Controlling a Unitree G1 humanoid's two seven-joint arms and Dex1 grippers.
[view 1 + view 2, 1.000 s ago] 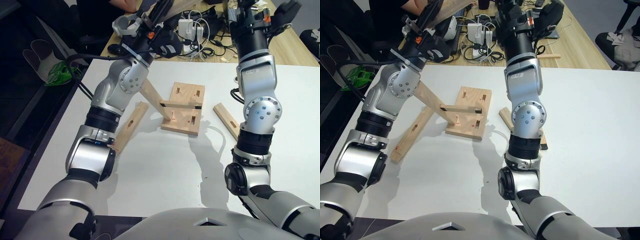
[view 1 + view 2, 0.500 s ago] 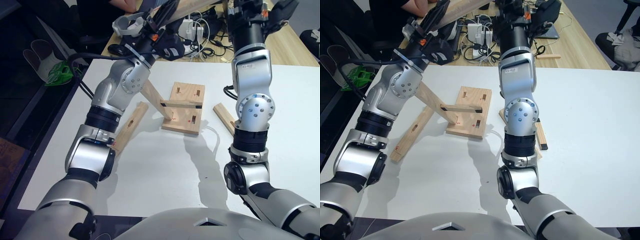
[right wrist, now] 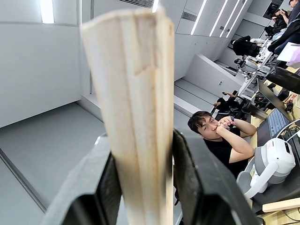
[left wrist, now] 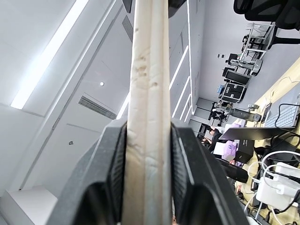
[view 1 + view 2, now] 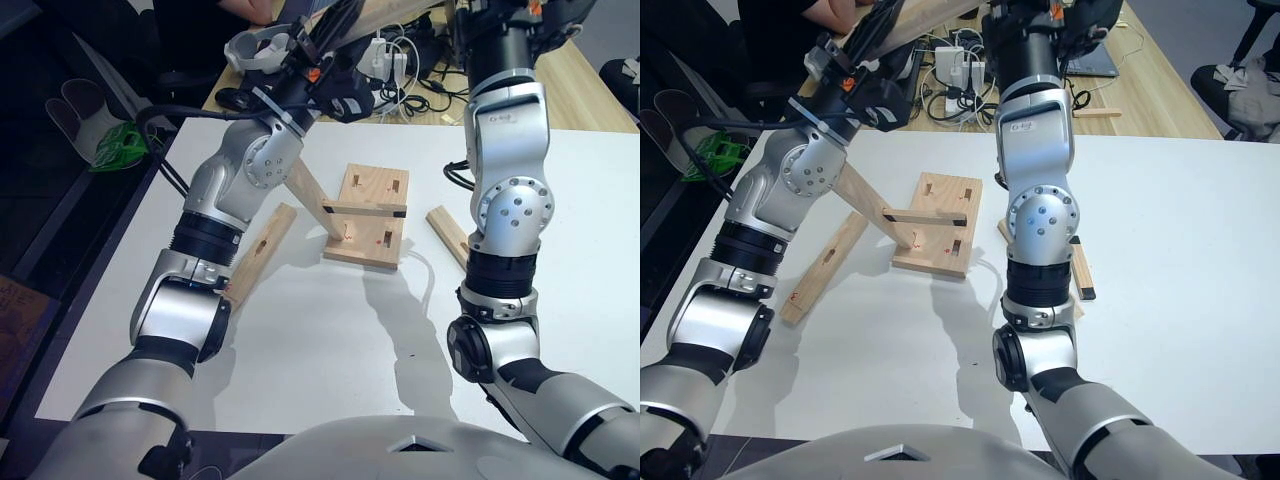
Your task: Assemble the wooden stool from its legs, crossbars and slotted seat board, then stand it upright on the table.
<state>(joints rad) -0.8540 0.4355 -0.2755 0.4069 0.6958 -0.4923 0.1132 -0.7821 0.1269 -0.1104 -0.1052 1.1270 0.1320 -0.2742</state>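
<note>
A loose leg lies flat near the table's left edge. My left gripper is clamped on a wooden bar, raised high near the middle. The seat board lies flat mid-table, with a slanting leg and a crossbar apparently socketed. My right gripper pinches the same bar, raised high. A spare leg lies just right of the board.

Judgement: light, stiff, smooth wood; grip mid-length. There is open room in front of the board; cables crowd the far edge.
</note>
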